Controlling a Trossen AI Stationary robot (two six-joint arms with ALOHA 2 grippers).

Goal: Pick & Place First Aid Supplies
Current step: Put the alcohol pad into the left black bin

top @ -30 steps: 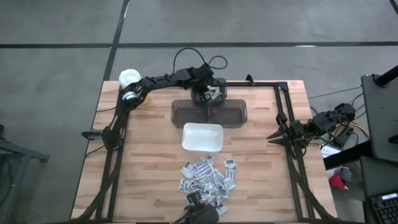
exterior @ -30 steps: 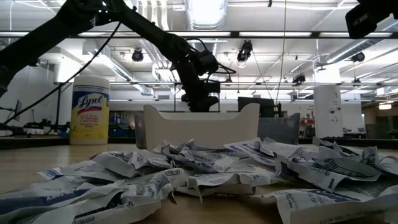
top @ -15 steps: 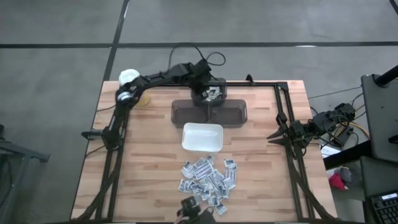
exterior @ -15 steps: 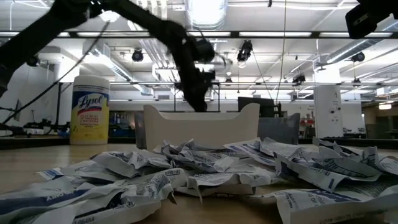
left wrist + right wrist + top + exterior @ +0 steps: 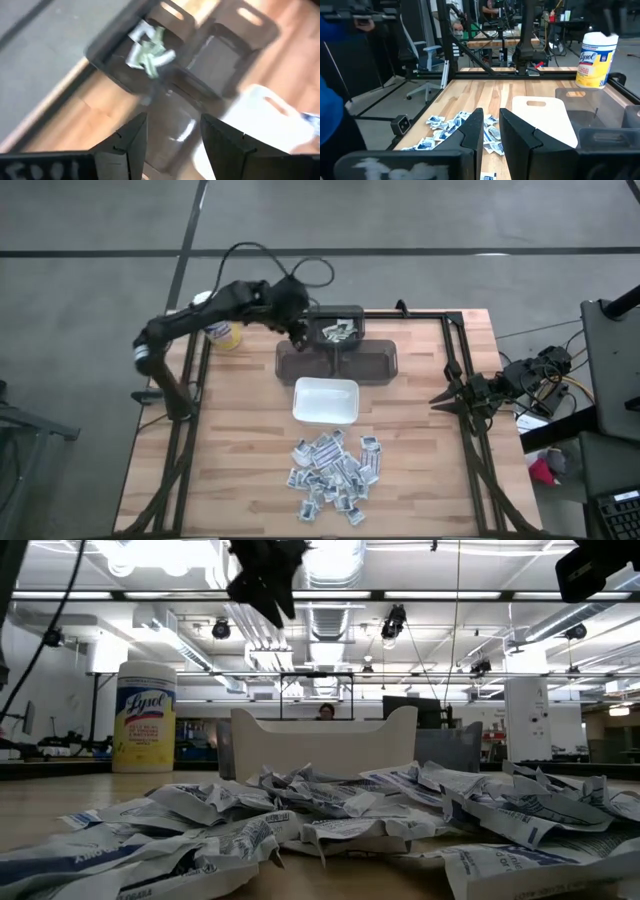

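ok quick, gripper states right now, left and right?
Left gripper: open, empty, above the dark bin.
Right gripper: parked at the table's right edge, holding nothing; jaws slightly apart.

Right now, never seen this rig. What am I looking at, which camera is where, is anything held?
It is a two-armed robot at a wooden table. One camera looks straight down, one sits at table-top height, and one rides on each wrist.

From above: a pile of first aid packets lies at the near edge, a white dish at the centre, and behind it a long dark bin. Behind that stands a small dark tray with a few packets in it. A yellow canister stands at the far left.

The left gripper hangs just left of the small tray, jaws open and empty; its own camera looks down on the tray. The right gripper waits at the table's right edge, holding nothing, its jaws slightly apart.
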